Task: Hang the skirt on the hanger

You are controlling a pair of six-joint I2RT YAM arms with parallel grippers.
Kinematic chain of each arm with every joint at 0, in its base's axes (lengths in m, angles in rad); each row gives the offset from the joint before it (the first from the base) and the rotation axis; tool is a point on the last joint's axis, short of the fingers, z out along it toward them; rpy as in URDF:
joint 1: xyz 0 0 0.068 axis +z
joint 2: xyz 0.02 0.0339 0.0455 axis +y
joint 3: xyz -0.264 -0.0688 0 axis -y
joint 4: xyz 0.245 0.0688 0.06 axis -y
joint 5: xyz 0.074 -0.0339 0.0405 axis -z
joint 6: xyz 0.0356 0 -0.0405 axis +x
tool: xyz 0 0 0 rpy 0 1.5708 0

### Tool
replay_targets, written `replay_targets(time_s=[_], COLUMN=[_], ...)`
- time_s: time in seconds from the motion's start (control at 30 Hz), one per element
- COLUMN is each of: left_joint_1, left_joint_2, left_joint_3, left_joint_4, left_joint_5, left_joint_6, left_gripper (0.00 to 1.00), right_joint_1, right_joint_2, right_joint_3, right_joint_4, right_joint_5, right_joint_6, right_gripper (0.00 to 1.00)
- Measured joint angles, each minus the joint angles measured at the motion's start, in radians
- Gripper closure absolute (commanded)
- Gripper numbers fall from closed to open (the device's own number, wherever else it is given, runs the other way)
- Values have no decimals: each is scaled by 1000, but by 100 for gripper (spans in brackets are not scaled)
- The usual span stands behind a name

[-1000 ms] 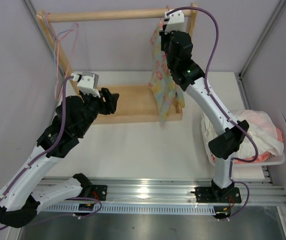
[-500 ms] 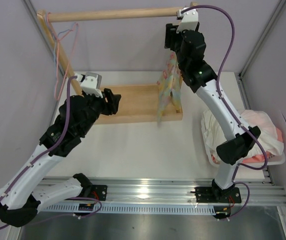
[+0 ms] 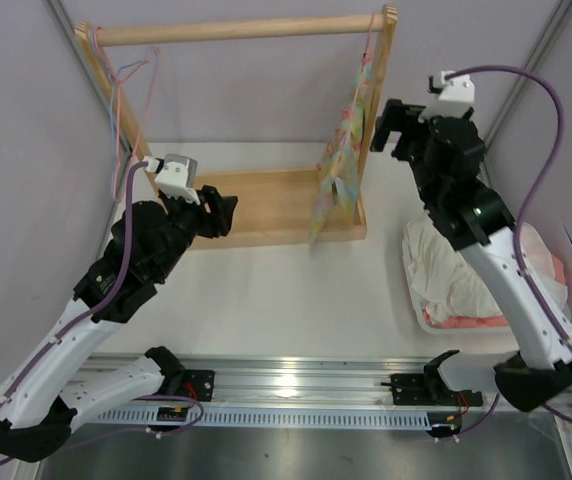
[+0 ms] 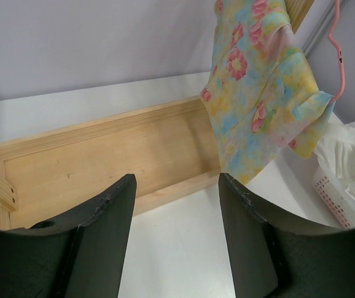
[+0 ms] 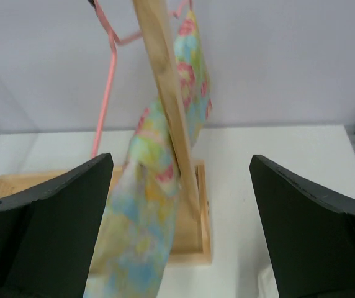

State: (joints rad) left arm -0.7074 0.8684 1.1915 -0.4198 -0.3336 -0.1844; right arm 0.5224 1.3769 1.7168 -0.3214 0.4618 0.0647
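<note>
The flowered pastel skirt [image 3: 342,148] hangs on the pale pink hanger [image 5: 105,81] at the right end of the wooden rod, beside the rack's right post. It hangs free with no gripper touching it. My right gripper [image 3: 390,124] is open wide and empty, just right of that post and level with the skirt's upper half. In the right wrist view the right gripper [image 5: 180,160] frames the post and the skirt [image 5: 146,205]. My left gripper [image 3: 222,208] hovers open and empty over the rack's wooden base, left of the skirt [image 4: 258,93] and hanger [image 4: 342,68].
The wooden rack has a top rod [image 3: 226,28] and a tray-like base [image 3: 276,205]. Thin pink and blue hangers [image 3: 124,85] dangle at the rod's left end. A white basket [image 3: 556,322] heaped with white and pink clothes stands at the right. Walls close in on both sides.
My right gripper opened, released the skirt's hanger at the rod and drew back to the right and down. The skirt now hangs on its own. The left arm barely moved.
</note>
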Motion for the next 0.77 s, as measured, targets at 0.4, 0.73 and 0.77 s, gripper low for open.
replay_targets(time_s=[0.4, 0.73, 0.77], left_joint_1=[0, 0, 0], left_joint_2=[-101, -153, -157], left_joint_3=[-185, -306, -311], left_joint_4=[3, 0, 0], left_joint_5=[8, 4, 5], left_joint_6=[1, 0, 0], left_gripper=[38, 38, 38], right_joint_1=[-1, -1, -1], right_joint_2=[-541, -560, -560], right_joint_3=[-651, -733, -731], right_joint_4=[-238, -324, -323], right_joint_5=[-117, -111, -111], right_joint_6=[339, 377, 378], right_gripper=[1, 1, 1])
